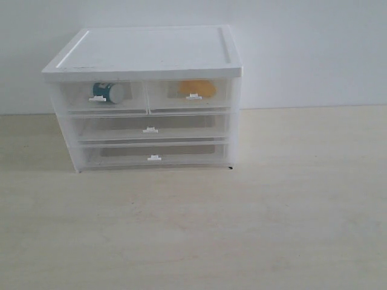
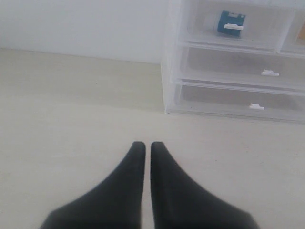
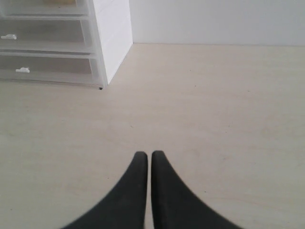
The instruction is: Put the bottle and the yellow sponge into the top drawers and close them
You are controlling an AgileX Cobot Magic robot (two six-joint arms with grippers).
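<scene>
The bottle [image 1: 110, 92] lies on its side inside the top left drawer [image 1: 101, 98], which is pushed in; its teal label also shows in the left wrist view, bottle [image 2: 230, 22]. The yellow sponge [image 1: 196, 88] sits inside the top right drawer [image 1: 192, 96], also pushed in flush. My left gripper [image 2: 144, 144] is shut and empty over the bare table, well short of the cabinet. My right gripper [image 3: 145, 154] is shut and empty too, out on the table to the cabinet's right. Neither arm shows in the exterior view.
The white-topped cabinet [image 1: 151, 51] stands at the back of the pale wooden table [image 1: 242, 229] against a white wall. Below the top drawers are two full-width drawers [image 1: 150, 129], both pushed in.
</scene>
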